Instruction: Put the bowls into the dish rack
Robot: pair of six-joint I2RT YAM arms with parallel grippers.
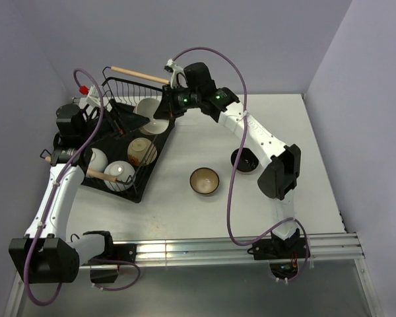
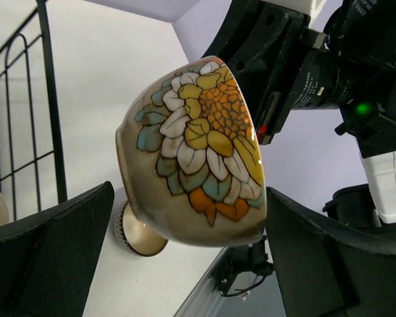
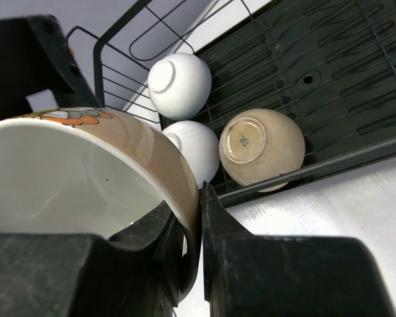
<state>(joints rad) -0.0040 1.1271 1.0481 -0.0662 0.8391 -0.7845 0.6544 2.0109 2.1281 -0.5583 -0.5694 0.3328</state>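
Nearest, on the table just right of the rack: a brown bowl, open side up, tan inside. A bit farther back and farther right of the rack, well apart from it: a black bowl, open side up too, partly hidden under the right arm.

Inside the rack, at its near end: two white bowls, side by side, bottoms up. In the middle of the rack, by its right wall: a beige bowl, bottom up as well, just beside one of the white ones.

At the far end of the rack, up in the air over its right corner: a flower bowl, beige with a big painted flower on the outside and white inside, tipped on its side. Held there by the right gripper, jaws almost closed, pinching the rim, with one finger inside the bowl and the other outside.

Around that same bowl, over the rack's far end: the left gripper, jaws spread very wide, one on each side of the bowl, gripping nothing. A clear gap on one side; on the other side, too close to tell if touching.

Across the far wall of the rack: a wood handle.
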